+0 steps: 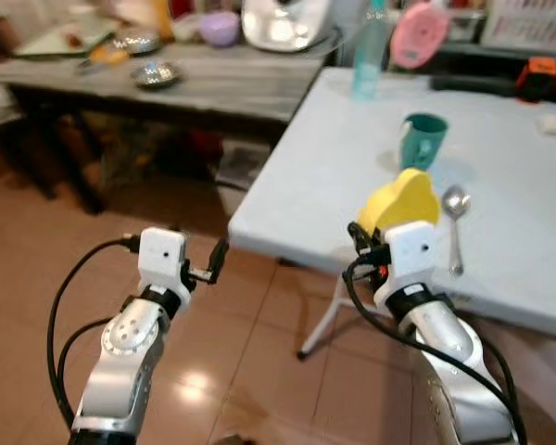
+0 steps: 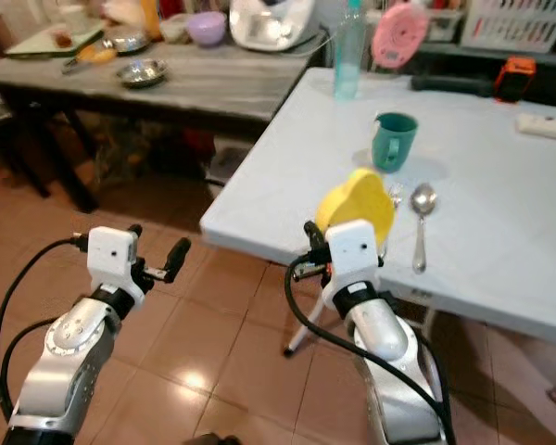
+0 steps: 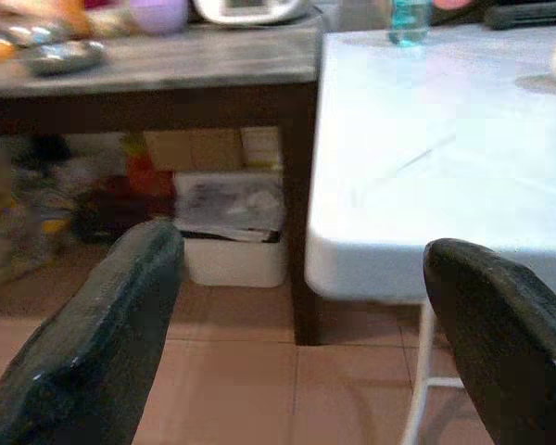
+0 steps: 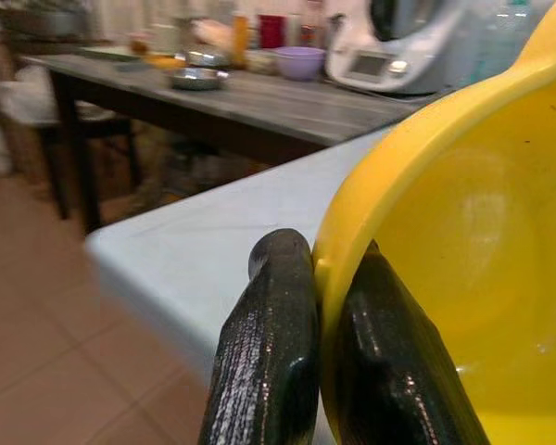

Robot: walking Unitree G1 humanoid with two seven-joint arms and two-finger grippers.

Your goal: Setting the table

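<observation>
1. Left gripper (image 2: pixel 171 260): held over the floor, short of the white tabletop (image 2: pixel 500 195); jaws apart and empty, apparently kept free for a later item.
2. Grey side table (image 2: pixel 213 88), far left: carries steel dishes (image 2: pixel 141 72), a purple bowl (image 2: pixel 207 26) and a white appliance (image 2: pixel 269 20); probably a supply point, well apart from the setting area.
3. Right gripper (image 4: pixel 329 343): raised at the near edge of the white tabletop; jaws clamped on the rim of the yellow bowl (image 2: pixel 355 206), one finger (image 4: pixel 264 343) outside the wall, the other inside. Rim pinch leaves the base clear for setting down.
4. Yellow bowl: carried on edge, cavity facing the wrist camera, above the near edge and not yet resting on it.
5. Green mug (image 2: pixel 393 139) and spoon (image 2: pixel 422 222): already on the white tabletop, spoon just beside the bowl. Likely placement spot: next to the spoon, in front of the mug.
</observation>
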